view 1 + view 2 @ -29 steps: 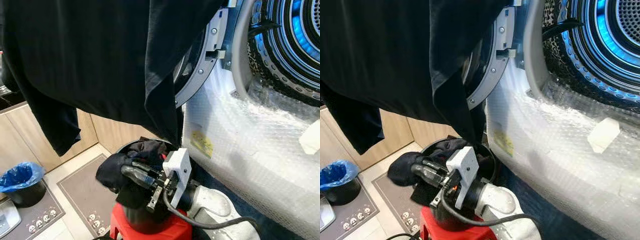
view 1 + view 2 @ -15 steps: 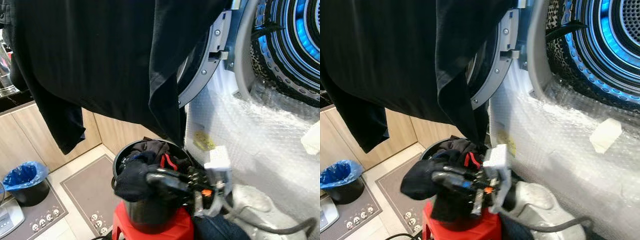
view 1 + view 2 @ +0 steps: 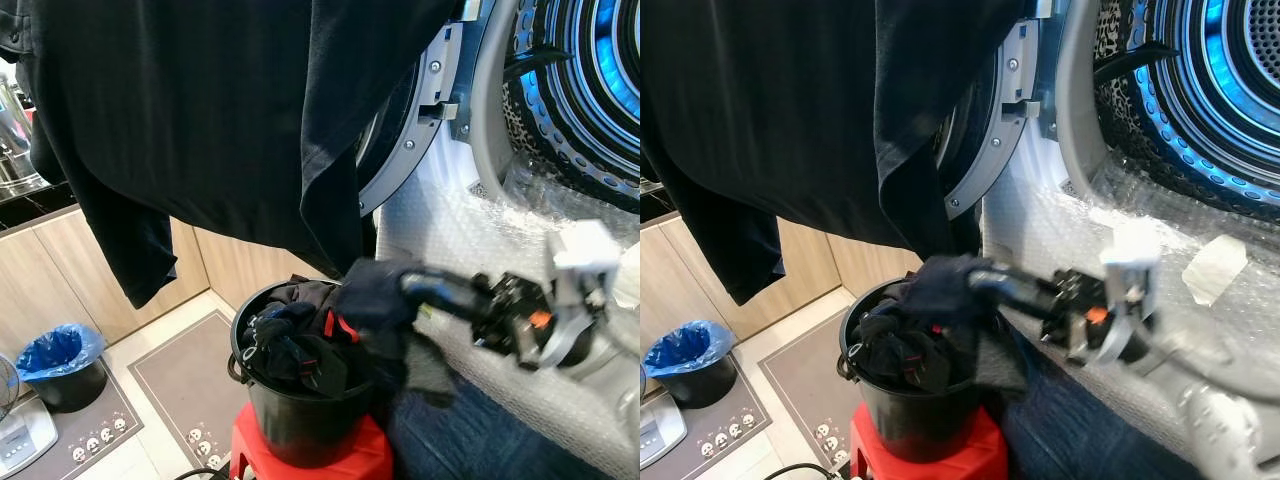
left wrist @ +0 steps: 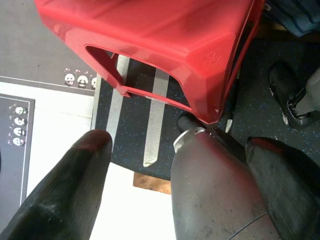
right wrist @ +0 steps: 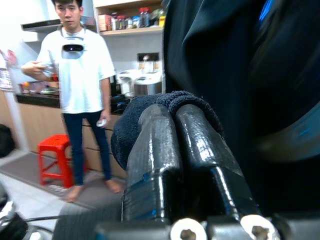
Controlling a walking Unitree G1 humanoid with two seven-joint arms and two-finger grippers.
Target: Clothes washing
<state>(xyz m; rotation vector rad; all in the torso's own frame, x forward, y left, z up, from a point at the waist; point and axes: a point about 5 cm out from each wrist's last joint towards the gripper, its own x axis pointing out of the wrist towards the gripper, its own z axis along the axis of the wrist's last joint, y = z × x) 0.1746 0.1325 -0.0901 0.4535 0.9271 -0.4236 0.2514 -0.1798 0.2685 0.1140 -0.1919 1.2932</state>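
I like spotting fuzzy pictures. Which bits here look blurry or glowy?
In the left eye view the right gripper and its dark sock are smeared, while the black bucket stays sharp; the washer drum glows blue. The left wrist view looks crisp on the red stool.

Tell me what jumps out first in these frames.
The right hand, clamped on a dark garment, holds it beside the black bucket of clothes on a red stool. A large black shirt hangs over the top left, and the washer drum glows blue at the upper right.

right hand (image 3: 415,287) with dark cloth (image 3: 385,320), now swung off the bucket (image 3: 300,430), rightward
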